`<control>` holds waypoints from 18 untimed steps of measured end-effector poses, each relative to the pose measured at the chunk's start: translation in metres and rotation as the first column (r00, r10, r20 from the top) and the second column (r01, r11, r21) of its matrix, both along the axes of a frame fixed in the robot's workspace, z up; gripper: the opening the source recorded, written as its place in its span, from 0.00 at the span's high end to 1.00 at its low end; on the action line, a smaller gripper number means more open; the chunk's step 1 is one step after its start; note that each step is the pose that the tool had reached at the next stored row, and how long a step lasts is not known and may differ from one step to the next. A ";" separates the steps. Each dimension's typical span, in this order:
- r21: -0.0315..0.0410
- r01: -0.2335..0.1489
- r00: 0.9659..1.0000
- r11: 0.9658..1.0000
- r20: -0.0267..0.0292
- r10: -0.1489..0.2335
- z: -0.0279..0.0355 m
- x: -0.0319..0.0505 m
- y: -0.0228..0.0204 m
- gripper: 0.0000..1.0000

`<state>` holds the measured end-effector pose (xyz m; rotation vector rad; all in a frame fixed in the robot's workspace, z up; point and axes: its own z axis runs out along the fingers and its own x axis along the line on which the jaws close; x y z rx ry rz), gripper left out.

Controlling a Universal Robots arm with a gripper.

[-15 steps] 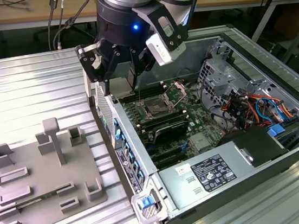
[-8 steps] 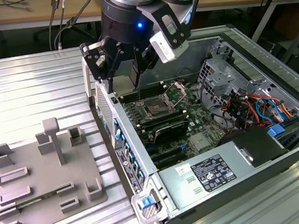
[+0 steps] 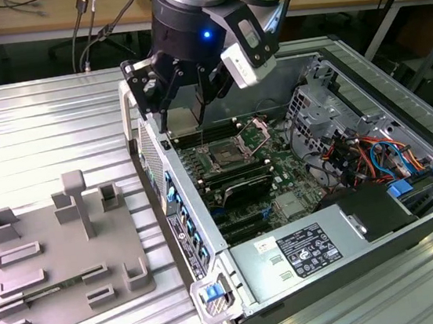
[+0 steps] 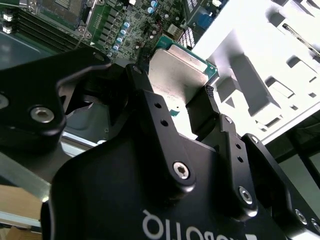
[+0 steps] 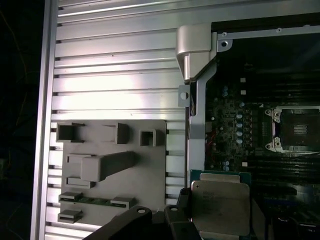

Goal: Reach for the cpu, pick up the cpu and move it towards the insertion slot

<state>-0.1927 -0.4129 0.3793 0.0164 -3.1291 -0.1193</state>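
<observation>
My gripper (image 3: 183, 118) is shut on the cpu (image 3: 186, 106) and holds it in the air over the computer case's wall on the exterior view's left. Both wrist views show the cpu (image 4: 177, 72) (image 5: 220, 205) as a flat silvery square with a thin green rim, clamped between the black fingers (image 4: 150, 107). The insertion slot (image 3: 226, 158) is a dark square socket in a shiny frame on the motherboard, lower and toward the exterior view's right of the gripper. In the first wrist view the insertion slot (image 5: 297, 129) lies apart from the held chip.
A grey plastic tray (image 3: 55, 261) with raised blocks lies on the slatted aluminium table (image 3: 38, 128) beside the open computer case (image 3: 345, 51). Long black memory slots (image 3: 235, 183) flank the socket. Cables and a drive cage (image 3: 328, 109) fill the case's far side.
</observation>
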 end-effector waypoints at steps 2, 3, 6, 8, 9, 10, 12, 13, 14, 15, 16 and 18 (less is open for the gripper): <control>-0.001 0.000 1.000 1.000 0.000 0.000 -0.0003 0.0022 0.0018 0.45; -0.001 0.000 1.000 1.000 0.000 0.000 -0.0005 0.0031 0.0025 0.45; -0.001 0.000 1.000 1.000 0.000 0.000 -0.0012 0.0066 0.0068 0.45; -0.002 0.000 1.000 1.000 0.000 0.000 -0.0015 0.0087 0.0102 0.45; -0.002 0.000 1.000 1.000 0.000 0.000 -0.0016 0.0097 0.0116 0.45; -0.003 0.000 1.000 1.000 0.000 0.000 -0.0018 0.0106 0.0126 0.45; -0.004 0.000 1.000 1.000 0.000 0.000 -0.0022 0.0121 0.0145 0.45; -0.005 0.000 1.000 1.000 0.000 0.000 -0.0024 0.0127 0.0154 0.45; -0.006 0.000 1.000 1.000 0.000 0.000 -0.0028 0.0141 0.0171 0.45; -0.007 0.000 1.000 1.000 0.000 0.000 -0.0030 0.0157 0.0187 0.45; -0.009 0.002 1.000 1.000 0.000 -0.002 -0.0034 0.0168 0.0196 0.45; -0.010 0.002 1.000 1.000 0.000 -0.002 -0.0040 0.0196 0.0213 0.45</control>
